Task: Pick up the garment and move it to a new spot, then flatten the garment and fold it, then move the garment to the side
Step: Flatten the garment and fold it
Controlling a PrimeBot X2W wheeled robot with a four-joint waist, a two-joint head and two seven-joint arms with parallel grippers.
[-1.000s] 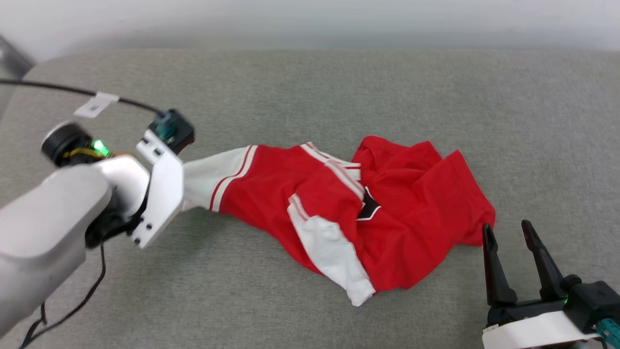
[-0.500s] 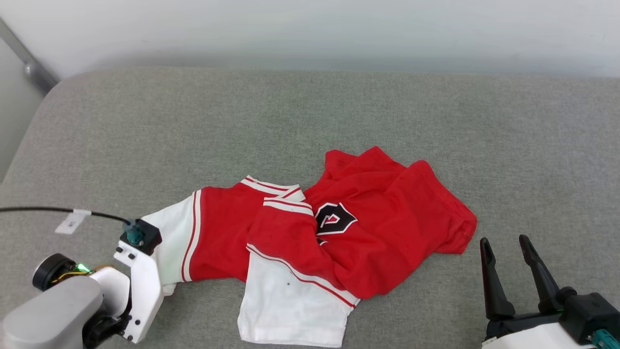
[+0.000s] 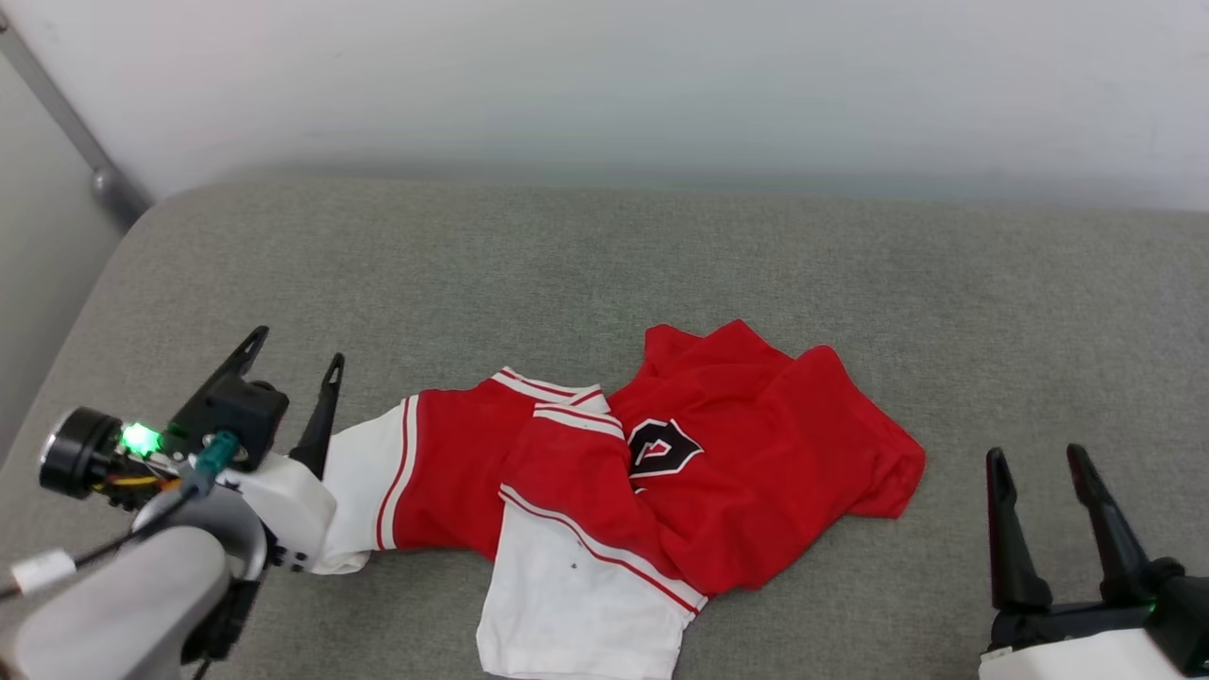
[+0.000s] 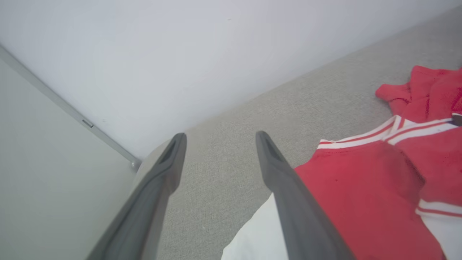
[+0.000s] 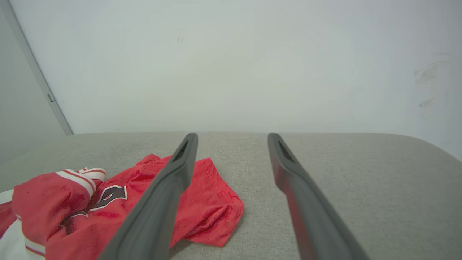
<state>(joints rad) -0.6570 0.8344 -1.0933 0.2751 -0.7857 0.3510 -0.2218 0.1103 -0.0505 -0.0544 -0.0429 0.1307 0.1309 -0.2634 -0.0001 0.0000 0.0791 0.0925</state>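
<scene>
The garment (image 3: pixel 756 472), a red T-shirt with white sleeves and a black-and-white crest, lies crumpled on the grey cushion (image 3: pixel 567 264). My left gripper (image 3: pixel 293 354) stands open at the shirt's left end, its fingers pointing up and away, just above the white sleeve (image 3: pixel 354 482). In the left wrist view the open left gripper (image 4: pixel 220 139) holds nothing, and the garment (image 4: pixel 364 187) lies to the right of its fingers. My right gripper (image 3: pixel 1039 463) is open at the lower right, a little right of the shirt's hem. In the right wrist view the garment (image 5: pixel 202 202) lies left of the open right gripper (image 5: pixel 232 137).
A pale wall (image 3: pixel 604 85) rises behind the cushion. A grey metal bar (image 3: pixel 66 123) slants down at the far left, near the cushion's rounded left corner. Bare grey fabric stretches behind and to the right of the shirt.
My left gripper, shut on the white sleeve before, has let it go and now stands open above it. The shirt was dragged left and its left part pulled out flatter. The camera has tilted.
</scene>
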